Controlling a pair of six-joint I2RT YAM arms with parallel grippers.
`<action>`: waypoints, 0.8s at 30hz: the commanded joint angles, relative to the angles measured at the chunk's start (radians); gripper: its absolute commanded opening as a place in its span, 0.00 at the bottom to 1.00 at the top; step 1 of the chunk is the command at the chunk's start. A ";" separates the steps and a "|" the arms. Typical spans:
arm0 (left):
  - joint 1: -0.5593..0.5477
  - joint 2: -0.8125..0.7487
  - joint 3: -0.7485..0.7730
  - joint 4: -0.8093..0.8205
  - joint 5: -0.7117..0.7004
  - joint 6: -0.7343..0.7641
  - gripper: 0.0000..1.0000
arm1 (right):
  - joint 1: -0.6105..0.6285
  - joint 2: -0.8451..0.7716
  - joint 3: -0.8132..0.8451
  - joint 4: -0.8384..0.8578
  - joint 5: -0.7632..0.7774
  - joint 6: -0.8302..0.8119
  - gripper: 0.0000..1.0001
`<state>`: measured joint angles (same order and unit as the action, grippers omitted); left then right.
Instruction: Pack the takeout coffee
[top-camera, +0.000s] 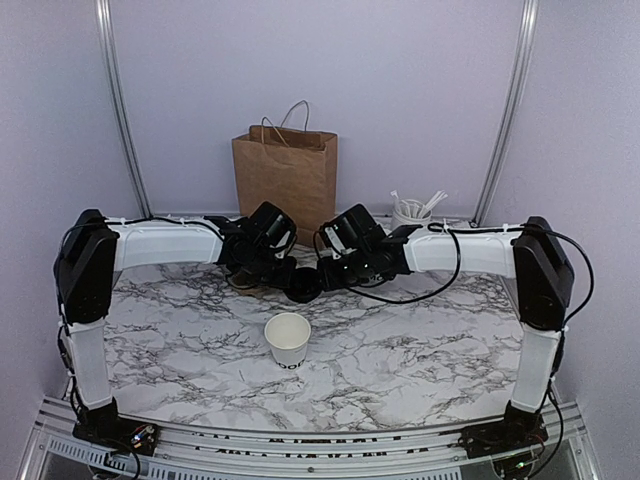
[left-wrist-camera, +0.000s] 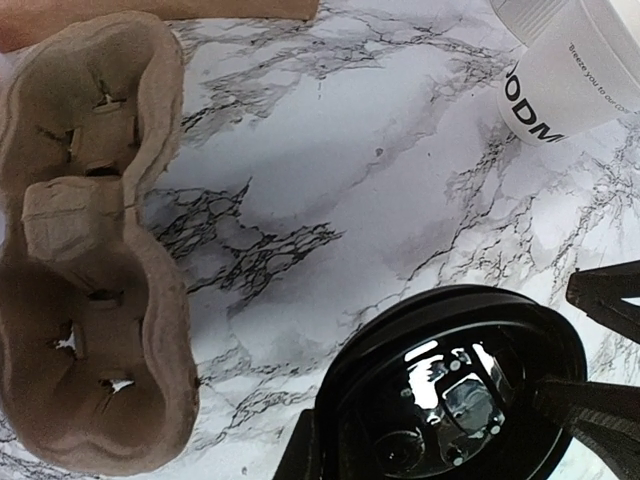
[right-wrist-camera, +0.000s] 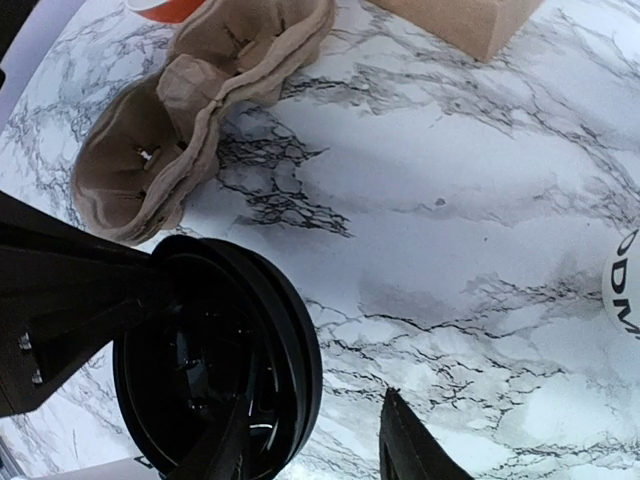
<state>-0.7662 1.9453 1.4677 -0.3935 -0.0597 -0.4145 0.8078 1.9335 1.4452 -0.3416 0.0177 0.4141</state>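
Your left gripper (top-camera: 283, 271) is clamped on the rim of the black lid (left-wrist-camera: 455, 390), which looks to be held off the tabletop (top-camera: 420, 350) at mid-table. Your right gripper (right-wrist-camera: 320, 398) sits at the lid's other side with its jaws apart. One finger overlaps the lid and the other is clear of its edge, so there is no second grip yet.

The white cup (top-camera: 287, 338) stands upright and alone, mouth open. It is nearer the arm bases than both grippers, roughly midway between the arms. Judging from that, the lid must travel back toward you and down onto the cup. The pulp carrier (left-wrist-camera: 90, 270) lies near the lid, and the paper bag (top-camera: 285, 175) stands behind.
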 joint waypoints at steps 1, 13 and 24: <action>-0.016 0.067 0.073 -0.048 0.009 0.020 0.00 | -0.028 -0.018 -0.010 0.031 0.029 0.023 0.41; -0.024 0.118 0.128 -0.061 -0.005 0.017 0.00 | -0.042 0.028 -0.006 0.026 0.025 0.028 0.22; -0.028 0.124 0.135 -0.061 -0.002 0.020 0.00 | -0.042 0.058 0.005 0.032 -0.006 0.034 0.14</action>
<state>-0.7879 2.0495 1.5700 -0.4511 -0.0612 -0.3996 0.7704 1.9621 1.4334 -0.3115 0.0261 0.4419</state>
